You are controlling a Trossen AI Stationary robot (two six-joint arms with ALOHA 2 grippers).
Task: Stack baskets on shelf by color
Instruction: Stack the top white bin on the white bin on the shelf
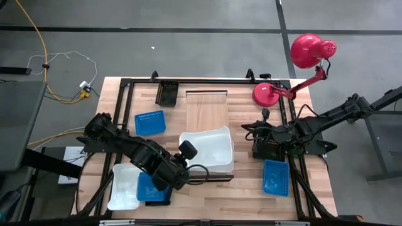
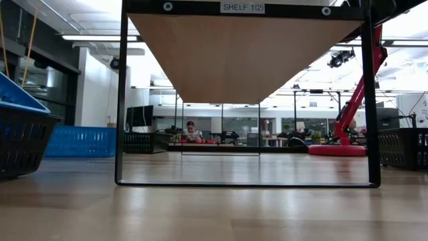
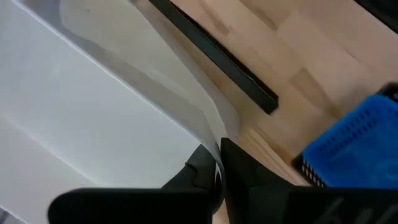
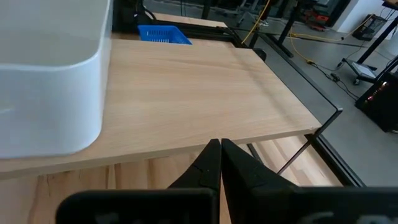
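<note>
Only readable thing I can find is a small white label [image 2: 243,7] that says "SHELF 1(2)", stuck in the middle of the black top bar of the shelf [image 2: 244,57] frame in the low view. Nothing else has legible writing, not the baskets, the lamp, or the arms. Background room stuff is too far off to read.

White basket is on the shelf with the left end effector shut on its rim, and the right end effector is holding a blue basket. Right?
Not quite. The right end effector is shut on nothing, hovering beside the shelf, as the right wrist view shows. The left end effector does grip the white basket.
</note>
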